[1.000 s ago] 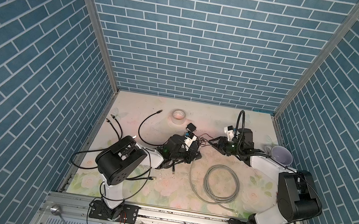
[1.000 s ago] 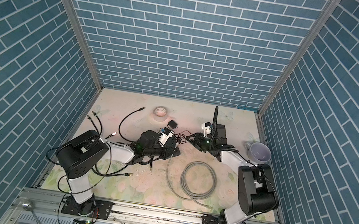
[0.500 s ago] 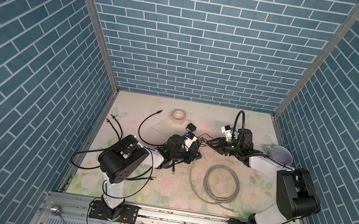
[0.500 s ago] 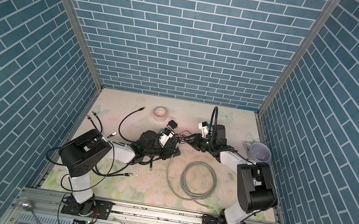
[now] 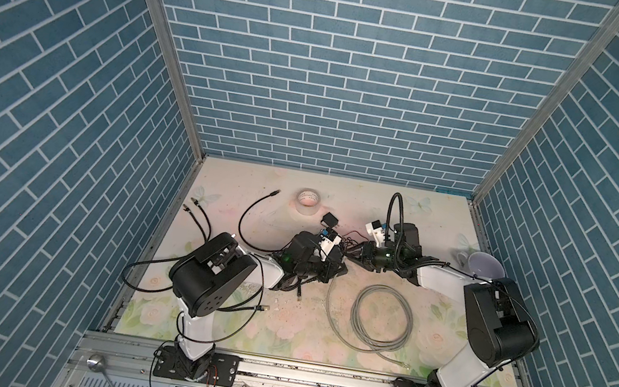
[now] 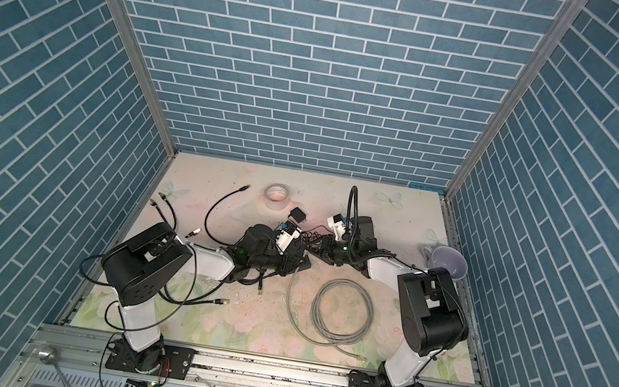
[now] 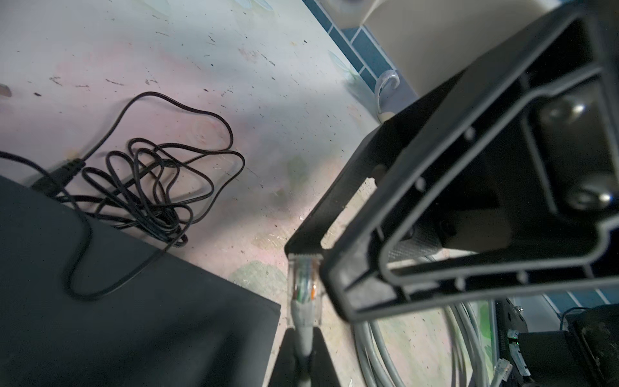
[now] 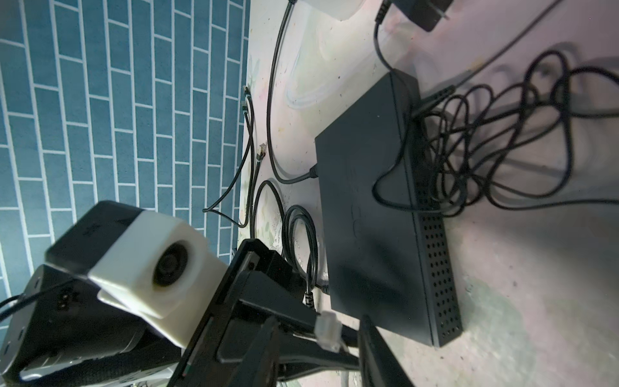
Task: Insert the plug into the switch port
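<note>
Two grippers meet at one small part, the plug (image 7: 303,288), which sits just off a corner of the switch (image 7: 134,318). The plug is a clear, boxy network connector. Through its shell I see coloured wire ends, green and orange among them, and a row of contacts at its tip. A grey cable (image 7: 304,345) runs out of its rear.

My left gripper (image 7: 303,333) is pressed together on that rear end, where the cable enters, and holds the plug outside any port. My right gripper (image 8: 318,318) stands partly spread, with one finger on each side of the plug. I cannot tell whether either finger presses on it.

The switch is a flat, matte-black rectangular box lying on the worktop (image 7: 268,100). It is plain on top, with rows of small round vent holes (image 8: 435,268) along one long side. A thin black cord (image 7: 150,187) plugs in near one corner and lies tangled beside and partly over the box. Thicker black cables (image 8: 278,134) enter the side opposite the holes.

In both top views the switch is mostly hidden beneath my left arm. The rest of the grey cable lies coiled on the worktop.
</note>
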`<state>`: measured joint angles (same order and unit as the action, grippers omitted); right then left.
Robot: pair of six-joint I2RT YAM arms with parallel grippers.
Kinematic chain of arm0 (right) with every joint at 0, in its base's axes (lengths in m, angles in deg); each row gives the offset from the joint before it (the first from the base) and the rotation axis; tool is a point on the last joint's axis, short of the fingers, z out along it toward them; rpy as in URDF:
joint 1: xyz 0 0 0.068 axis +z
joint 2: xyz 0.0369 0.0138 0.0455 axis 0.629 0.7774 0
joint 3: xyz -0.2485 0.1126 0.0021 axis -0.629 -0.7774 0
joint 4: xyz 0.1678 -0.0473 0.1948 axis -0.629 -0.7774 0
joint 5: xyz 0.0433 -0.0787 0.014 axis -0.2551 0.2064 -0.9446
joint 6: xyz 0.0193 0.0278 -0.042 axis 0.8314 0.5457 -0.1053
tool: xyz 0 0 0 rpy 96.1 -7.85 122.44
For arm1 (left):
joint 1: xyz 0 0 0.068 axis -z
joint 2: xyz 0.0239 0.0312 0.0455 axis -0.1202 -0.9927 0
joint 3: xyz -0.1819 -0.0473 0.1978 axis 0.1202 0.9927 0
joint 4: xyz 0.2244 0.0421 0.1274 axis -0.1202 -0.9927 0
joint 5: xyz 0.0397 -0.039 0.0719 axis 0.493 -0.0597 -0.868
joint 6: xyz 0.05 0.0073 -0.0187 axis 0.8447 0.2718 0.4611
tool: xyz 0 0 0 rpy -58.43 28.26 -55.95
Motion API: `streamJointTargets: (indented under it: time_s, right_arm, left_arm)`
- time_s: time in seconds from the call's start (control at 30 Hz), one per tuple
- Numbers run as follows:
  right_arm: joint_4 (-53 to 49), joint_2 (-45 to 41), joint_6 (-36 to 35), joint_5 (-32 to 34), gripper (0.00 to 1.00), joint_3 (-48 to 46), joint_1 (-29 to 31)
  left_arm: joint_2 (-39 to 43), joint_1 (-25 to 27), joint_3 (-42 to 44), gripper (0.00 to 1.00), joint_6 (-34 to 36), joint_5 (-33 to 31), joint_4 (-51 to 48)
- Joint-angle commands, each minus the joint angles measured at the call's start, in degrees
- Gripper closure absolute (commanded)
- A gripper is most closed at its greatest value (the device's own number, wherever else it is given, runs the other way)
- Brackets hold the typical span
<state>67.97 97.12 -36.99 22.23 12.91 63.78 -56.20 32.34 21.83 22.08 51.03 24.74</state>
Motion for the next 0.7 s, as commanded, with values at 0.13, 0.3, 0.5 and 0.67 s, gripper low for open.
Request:
streamJointTargets:
  time_s: [0.13, 0.3, 0.5, 0.67]
  right_arm:
    - [-2.23, 2.68, -2.61, 1.77, 0.78, 4.08, 1.21]
    - [-5.24, 2.71, -4.43, 2.72, 0.89, 4.93, 1.40]
    - [-6.15, 3.18, -4.21, 3.99, 0.93, 4.63, 1.39]
    - [-6.02, 2.98, -4.08, 4.18, 0.93, 4.41, 1.37]
  left_arm:
    - [0.29, -0.38, -0.88, 1.00, 2.27, -0.03, -1.86]
    - [0.69, -0.40, -1.26, 1.00, 2.95, -0.69, -3.04]
    - [1.43, -0.38, -0.90, 0.86, 3.04, -4.00, -3.95]
    - [1.35, -0.33, -0.51, 0.83, 2.85, -3.44, -1.89]
